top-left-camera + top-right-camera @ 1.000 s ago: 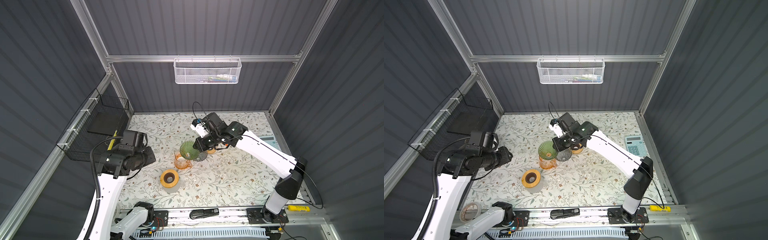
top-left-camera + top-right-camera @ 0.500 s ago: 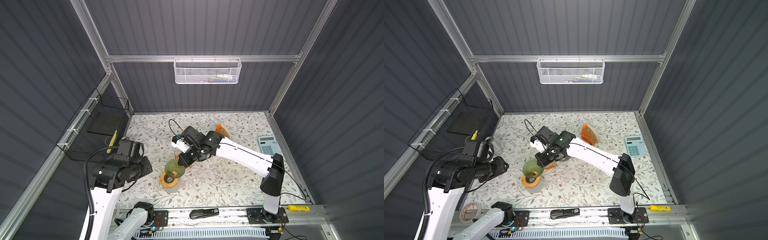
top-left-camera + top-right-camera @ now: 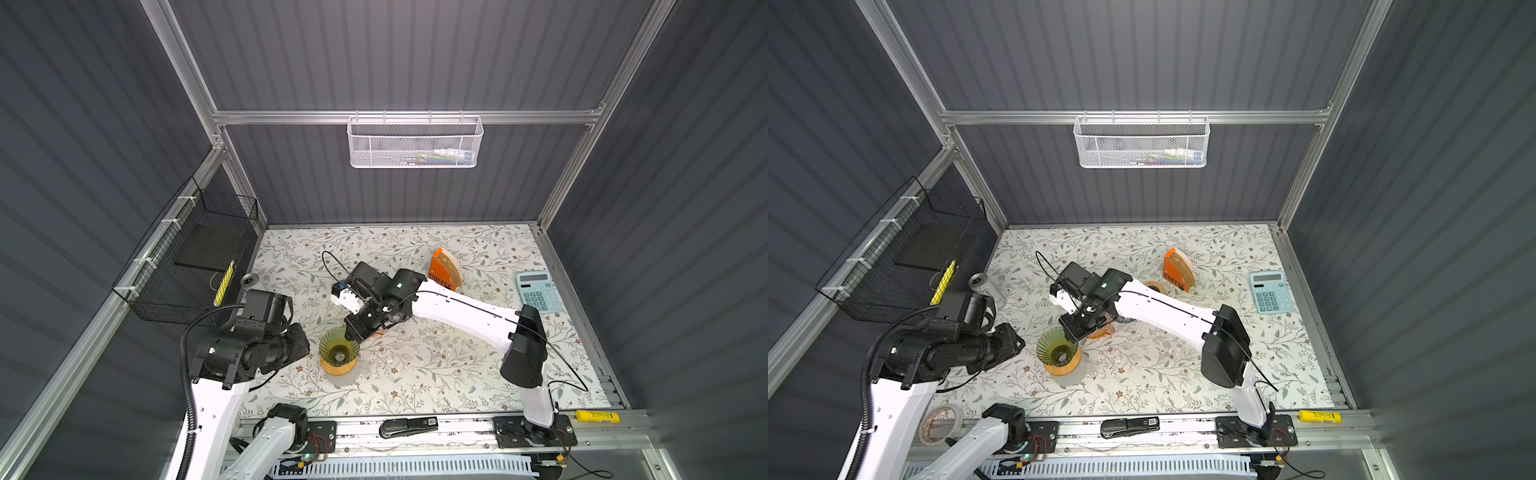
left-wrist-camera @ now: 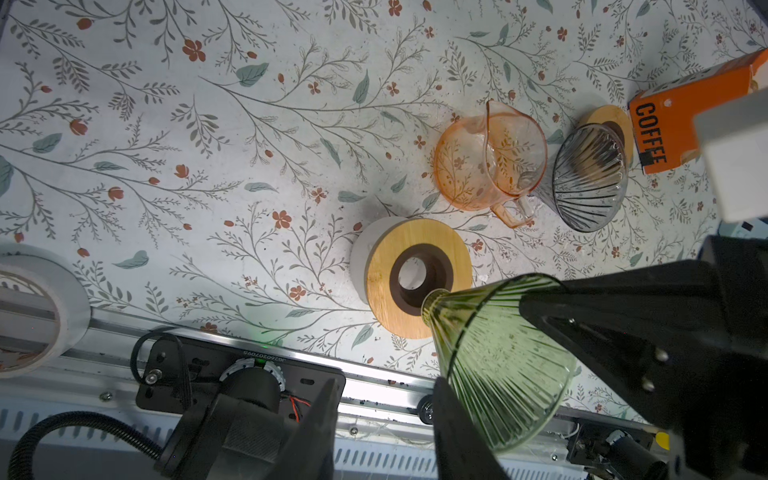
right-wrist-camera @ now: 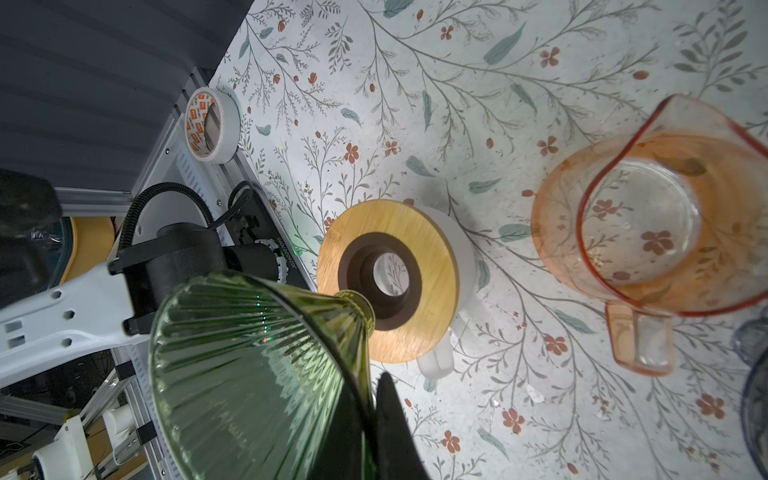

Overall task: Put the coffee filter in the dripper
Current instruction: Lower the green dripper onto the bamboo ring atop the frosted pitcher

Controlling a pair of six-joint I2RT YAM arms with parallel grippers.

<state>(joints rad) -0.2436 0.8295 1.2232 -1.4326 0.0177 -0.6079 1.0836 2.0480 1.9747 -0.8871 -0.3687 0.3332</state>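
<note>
The right gripper (image 3: pixel 352 333) is clenching the green dripper's (image 3: pixel 337 352) one-o'clock rim above the wooden ring (image 5: pixel 432 257). The left gripper (image 4: pixel 386 403) is hanging slightly parted, empty.

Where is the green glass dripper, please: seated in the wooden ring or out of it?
Out: right gripper holds the green dripper tilted, spout above the wooden ring.

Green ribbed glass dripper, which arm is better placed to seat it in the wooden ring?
Right. The right gripper holds the green ribbed glass dripper by its rim, spout over the round wooden ring. The left gripper is open and empty.
</note>
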